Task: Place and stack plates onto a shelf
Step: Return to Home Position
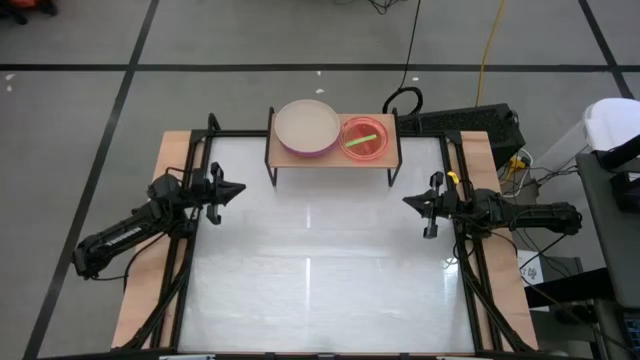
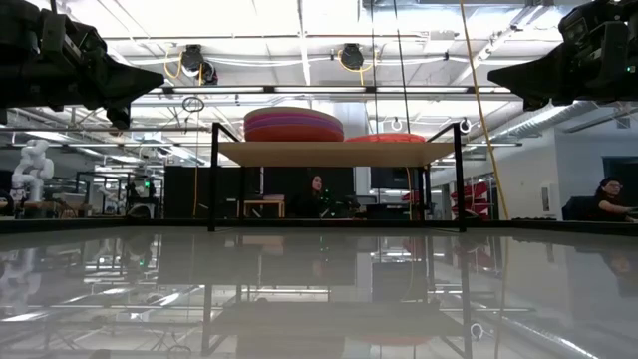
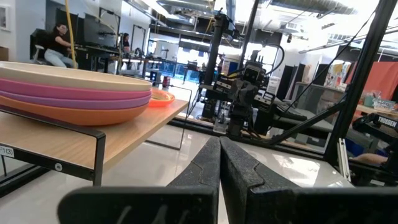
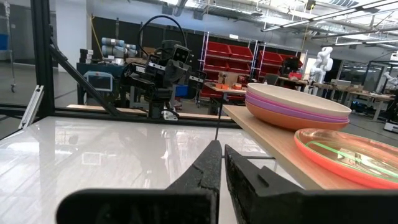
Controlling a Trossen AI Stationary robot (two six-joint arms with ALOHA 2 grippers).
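Observation:
The light-wood shelf [image 1: 333, 152] stands on black legs at the table's far edge. On its left half lies a stack of larger plates [image 1: 307, 128], beige on top, over purple, magenta and red [image 3: 74, 93]. On its right half lies a single smaller plate [image 1: 364, 138], translucent pink-orange, with a thin green stick on it. My left gripper [image 1: 240, 189] hovers shut near the table's left side. My right gripper [image 1: 408, 201] hovers shut near the right side. Both point toward the table's middle and hold nothing.
The glossy white table top [image 1: 320, 270] spreads between the arms. Black frame rails [image 1: 185, 270] run along its left and right sides. People sit at desks in the room behind [image 2: 608, 199]. Cables and equipment [image 1: 480, 125] lie beyond the far right corner.

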